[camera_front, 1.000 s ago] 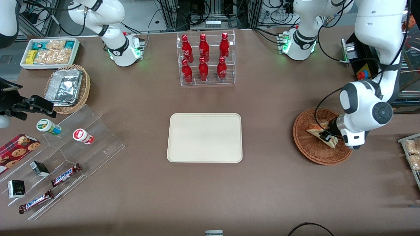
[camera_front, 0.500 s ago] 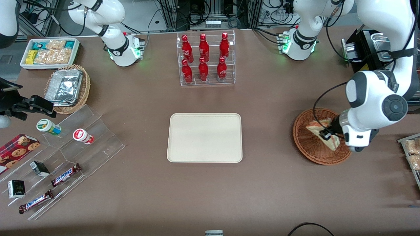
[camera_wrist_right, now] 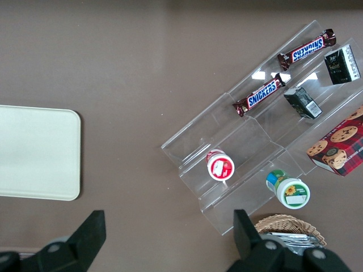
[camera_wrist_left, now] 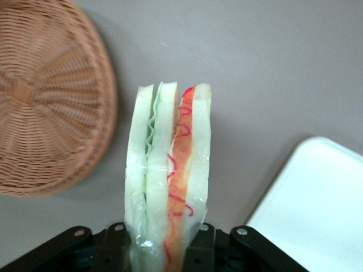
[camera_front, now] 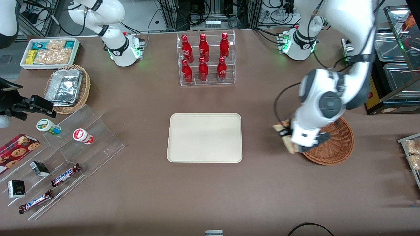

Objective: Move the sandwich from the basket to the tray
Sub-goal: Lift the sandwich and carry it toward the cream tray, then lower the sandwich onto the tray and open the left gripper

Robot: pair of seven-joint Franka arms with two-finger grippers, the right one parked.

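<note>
While the two black fingers [camera_wrist_left: 116, 249] press in on either face of it, the small triangular sandwich wedge of pale bread with green, orange and red filling [camera_wrist_left: 168, 175] stands out from between them, cut edge showing its layers, held clear of the brown tabletop [camera_wrist_left: 255, 68]. So the left arm's gripper [camera_wrist_left: 161, 252] is pinched onto the sandwich, and in the front view the gripper [camera_front: 288, 139] hangs in the air over bare table.

Just beside the fingers, toward the working arm's end of the table, lies the round shallow reddish-brown woven wicker basket [camera_front: 338, 144]; the sandwich [camera_front: 286, 137] sits outside its rim, at the edge of it nearest the tray. Farther from the fingers, toward the parked arm's end, lies the flat cream-beige rectangular tray with rounded corners [camera_front: 204, 137], apart from the sandwich with a strip of table between them; one corner of the tray [camera_wrist_left: 317, 215] shows in the left wrist view.

Well away from the fingers, farther from the front camera than the tray, stands a clear acrylic rack of red bottles [camera_front: 205, 59].
</note>
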